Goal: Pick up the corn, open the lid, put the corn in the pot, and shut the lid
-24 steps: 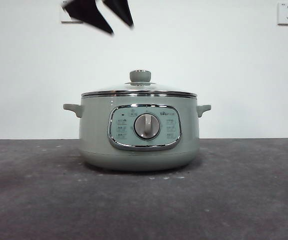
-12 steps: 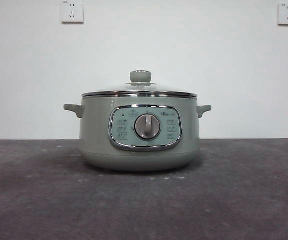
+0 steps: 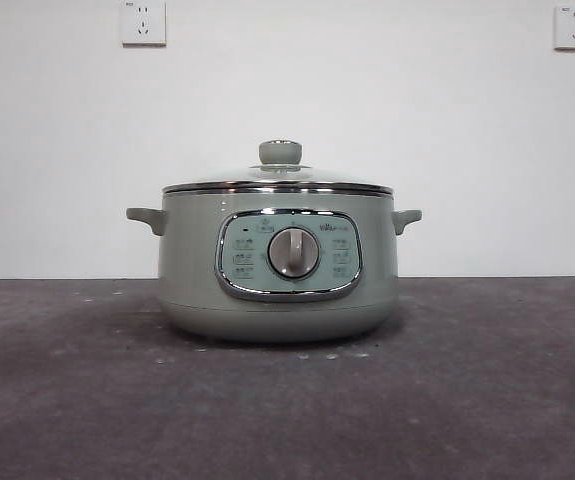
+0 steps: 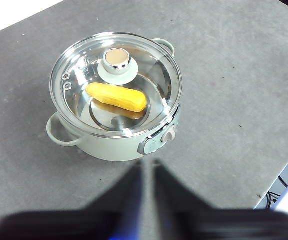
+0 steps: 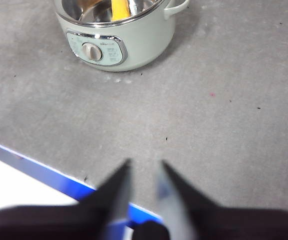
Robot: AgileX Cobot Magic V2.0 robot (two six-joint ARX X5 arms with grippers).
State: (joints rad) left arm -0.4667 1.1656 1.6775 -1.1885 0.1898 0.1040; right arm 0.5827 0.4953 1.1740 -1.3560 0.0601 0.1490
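Sage-green round electric pot (image 3: 278,265) sits mid-frame in the front view on the grey bench (image 3: 487,400), dial panel facing the camera. Domed glass lid (image 3: 278,180) with steel rim and grey-green knob is seated on the pot rim, level.

Yellow-orange corn cob (image 4: 116,97) lies inside the pot under the lid, on the steel floor. In the left wrist view its long axis runs roughly from frame left to frame right, slightly downhill toward the right; cannot tell which end is the stub. It sits just below the knob in that frame, near the pot's middle.

Left claw (image 4: 147,172) is empty, jaws nearly together with a thin gap, high above the bench, well apart from the pot. Right claw (image 5: 142,172) is empty, jaws slightly parted, over the bench's blue front edge (image 5: 38,170), pot at the upper left of its frame.

Bare bench on all sides of the pot. Two wall sockets (image 3: 143,22) in the front view's upper corners.
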